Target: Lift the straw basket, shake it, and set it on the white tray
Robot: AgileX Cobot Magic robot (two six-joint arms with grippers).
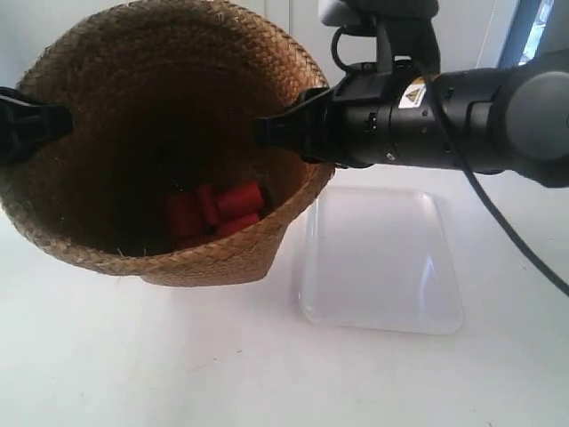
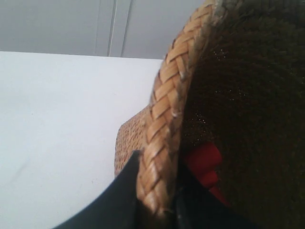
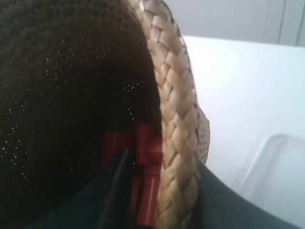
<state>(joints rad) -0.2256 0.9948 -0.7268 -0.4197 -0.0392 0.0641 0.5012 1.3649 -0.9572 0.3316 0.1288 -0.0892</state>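
The straw basket [image 1: 222, 260] is held tilted, its wide braided rim turned toward the exterior camera, with both grippers clamped on opposite sides of the rim. My right gripper [image 3: 164, 160] is shut on the rim [image 3: 176, 109], one finger inside and one outside; it belongs to the arm at the exterior view's right [image 1: 283, 132]. My left gripper [image 2: 159, 167] is shut on the opposite rim [image 2: 164, 119], at the exterior view's left [image 1: 52, 121]. The white tray [image 1: 382, 258] lies flat on the table beside the basket, and the right wrist view catches its corner [image 3: 281, 176].
Several red blocks [image 1: 218, 210] lie in the basket's bottom, also showing as red blocks [image 2: 202, 160] and red blocks [image 3: 147, 167] in the wrist views. The white tabletop [image 1: 178, 356] spreads in front of the basket and the tray. A pale wall stands behind.
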